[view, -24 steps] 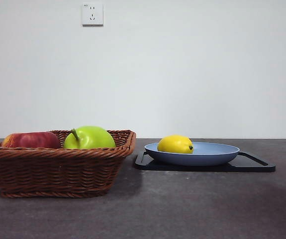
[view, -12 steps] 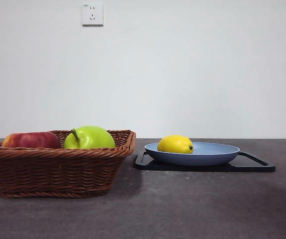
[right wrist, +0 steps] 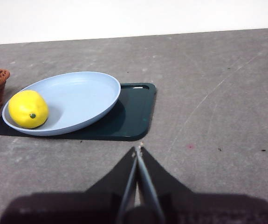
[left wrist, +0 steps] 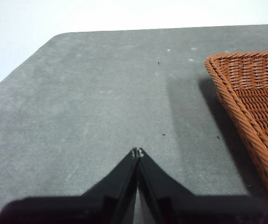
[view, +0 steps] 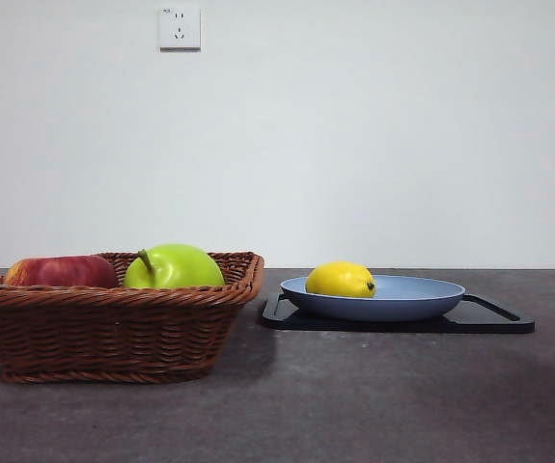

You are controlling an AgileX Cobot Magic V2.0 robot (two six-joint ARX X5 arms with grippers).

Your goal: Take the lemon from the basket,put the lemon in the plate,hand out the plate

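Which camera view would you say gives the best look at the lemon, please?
The right wrist view: it looks down on the lemon, showing it whole in the plate, near the rim on the basket side. The front view shows the lemon side-on, its base behind the rim. The left wrist view does not show it.

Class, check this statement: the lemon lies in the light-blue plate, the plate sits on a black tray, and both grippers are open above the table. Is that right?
One part is wrong: neither gripper is open. The left gripper and right gripper are both shut, as each wrist view shows. The rest holds: the lemon lies in the plate, which sits on the black tray.
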